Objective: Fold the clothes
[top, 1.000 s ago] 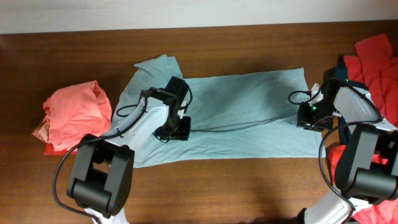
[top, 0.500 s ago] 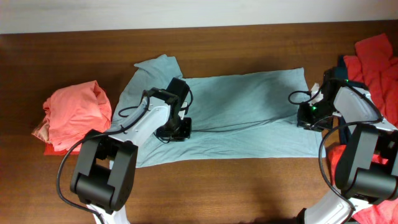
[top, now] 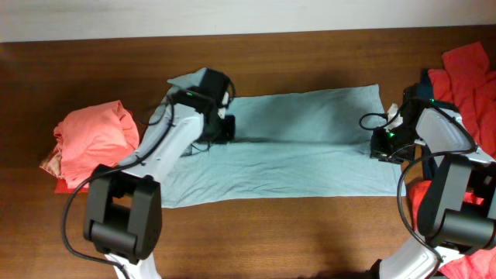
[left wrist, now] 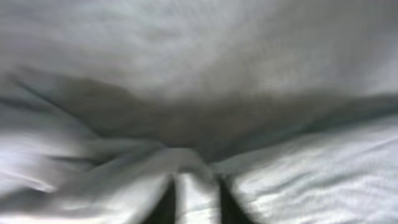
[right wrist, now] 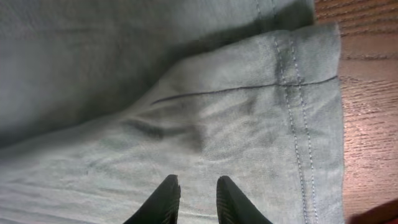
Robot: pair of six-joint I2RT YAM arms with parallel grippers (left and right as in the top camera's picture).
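The pale grey-blue T-shirt (top: 310, 139) lies spread across the middle of the wooden table, with a long crease running between my two grippers. My left gripper (top: 219, 130) sits on its left part near the sleeve. In the left wrist view it (left wrist: 196, 200) is shut on a raised ridge of the grey-blue cloth (left wrist: 199, 93), and the picture is blurred. My right gripper (top: 385, 145) rests at the shirt's right edge. In the right wrist view its dark fingers (right wrist: 196, 190) stand apart over the cloth near the stitched hem (right wrist: 298, 124).
A crumpled coral-red shirt (top: 93, 143) lies at the table's left. More coral-red cloth (top: 469, 77) and a bit of navy cloth (top: 428, 81) are piled at the right edge behind my right arm. Bare wood (top: 310, 232) runs along the front.
My left gripper closed on the shirt and moved toward the far side of the table, dragging the cloth with it. The right gripper has not moved.
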